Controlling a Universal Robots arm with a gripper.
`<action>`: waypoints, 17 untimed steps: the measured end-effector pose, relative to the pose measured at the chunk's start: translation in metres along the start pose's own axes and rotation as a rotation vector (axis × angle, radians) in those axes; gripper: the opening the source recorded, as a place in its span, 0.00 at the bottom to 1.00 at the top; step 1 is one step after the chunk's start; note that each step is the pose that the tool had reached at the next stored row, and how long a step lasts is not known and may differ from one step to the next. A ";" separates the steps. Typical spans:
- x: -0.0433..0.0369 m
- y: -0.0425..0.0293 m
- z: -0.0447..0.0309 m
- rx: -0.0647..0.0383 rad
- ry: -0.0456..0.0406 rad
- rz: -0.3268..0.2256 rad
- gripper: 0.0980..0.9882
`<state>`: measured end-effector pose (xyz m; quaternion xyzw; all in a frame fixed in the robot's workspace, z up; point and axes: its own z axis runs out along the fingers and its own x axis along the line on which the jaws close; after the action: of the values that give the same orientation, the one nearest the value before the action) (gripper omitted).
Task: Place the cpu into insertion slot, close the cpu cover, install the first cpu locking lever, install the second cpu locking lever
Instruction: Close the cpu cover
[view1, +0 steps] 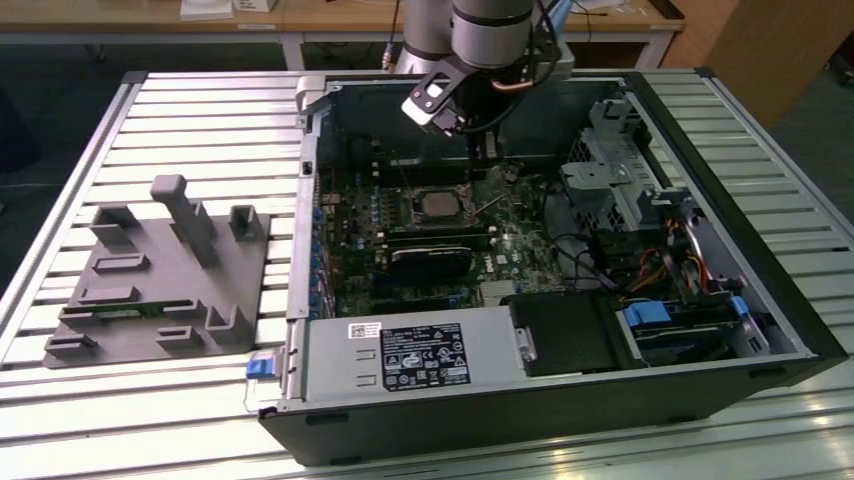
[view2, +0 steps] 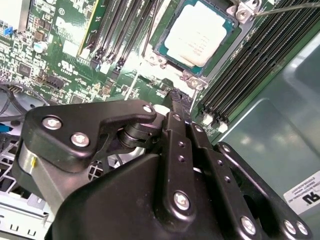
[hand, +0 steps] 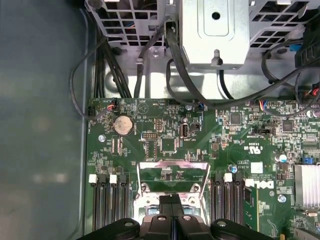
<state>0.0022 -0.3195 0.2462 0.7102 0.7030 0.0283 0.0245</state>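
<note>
A slatted metal counter (view1: 747, 110) carries an open computer case (view1: 534, 420), with a grey fixture tray (view1: 147, 290) on the exterior view's left. Nearest lies the power-supply box (view1: 400, 355). Beyond it is the cpu (view1: 438, 204), and the arm (view1: 494, 30) hangs over the case's far side. The second wrist view shows the cpu seated uncovered in the insertion slot (view2: 192, 80) and the tool (view2: 176, 100) closed, its fingers pressed together on nothing visible. The first wrist view shows the cpu cover (hand: 172, 164) raised beyond the fingertips.

The slatted metal tabletop (view1: 200, 120) carries an open black computer case (view1: 534, 425) lying on its side. Just beside it, on the exterior view's left, rests a grey block fixture (view1: 134, 300).
</note>
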 end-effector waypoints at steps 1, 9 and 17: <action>0.0000 0.0008 0.0001 0.000 0.0000 0.000 0.01; 0.0001 0.0074 0.0005 0.000 -0.0001 0.000 0.01; 0.0003 0.0152 0.0011 0.000 -0.0001 0.000 0.01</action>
<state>0.0174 -0.3194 0.2462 0.7102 0.7030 0.0283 0.0245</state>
